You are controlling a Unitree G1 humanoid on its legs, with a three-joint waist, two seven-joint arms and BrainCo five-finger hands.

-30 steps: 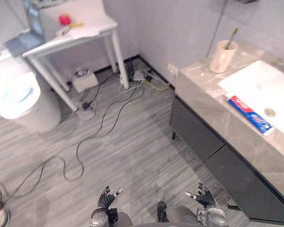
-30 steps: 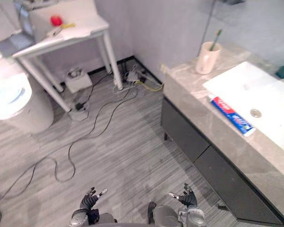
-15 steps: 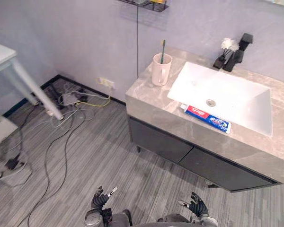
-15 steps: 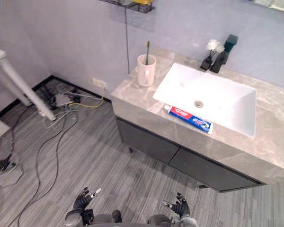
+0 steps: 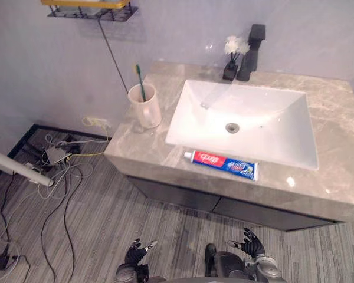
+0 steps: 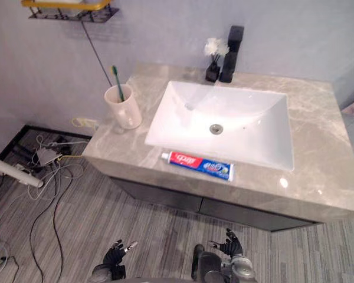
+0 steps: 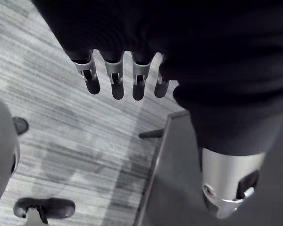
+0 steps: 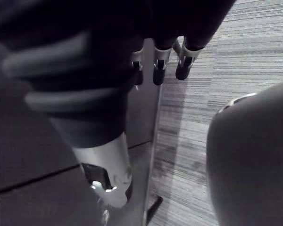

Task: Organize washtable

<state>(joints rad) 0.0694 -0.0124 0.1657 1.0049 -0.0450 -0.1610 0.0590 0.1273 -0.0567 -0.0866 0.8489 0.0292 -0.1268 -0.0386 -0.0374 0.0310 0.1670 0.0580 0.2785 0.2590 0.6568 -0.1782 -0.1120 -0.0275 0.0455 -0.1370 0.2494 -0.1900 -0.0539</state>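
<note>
Currently toothpaste [image 5: 222,164] lies flat mid-frame on counter [image 5: 337,118], just below sink [image 5: 248,121], long axis left-right, cap pointing left. Left hand [image 5: 137,254] & right hand [image 5: 252,244], frame bottom: fingers spread, holding nothing.

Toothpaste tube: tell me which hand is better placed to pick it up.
Probably the right. The toothpaste tube lies on the counter, before the sink, and the right hand hangs open almost straight in front of its right end. The left hand, also open, sits further off to the side.
</note>
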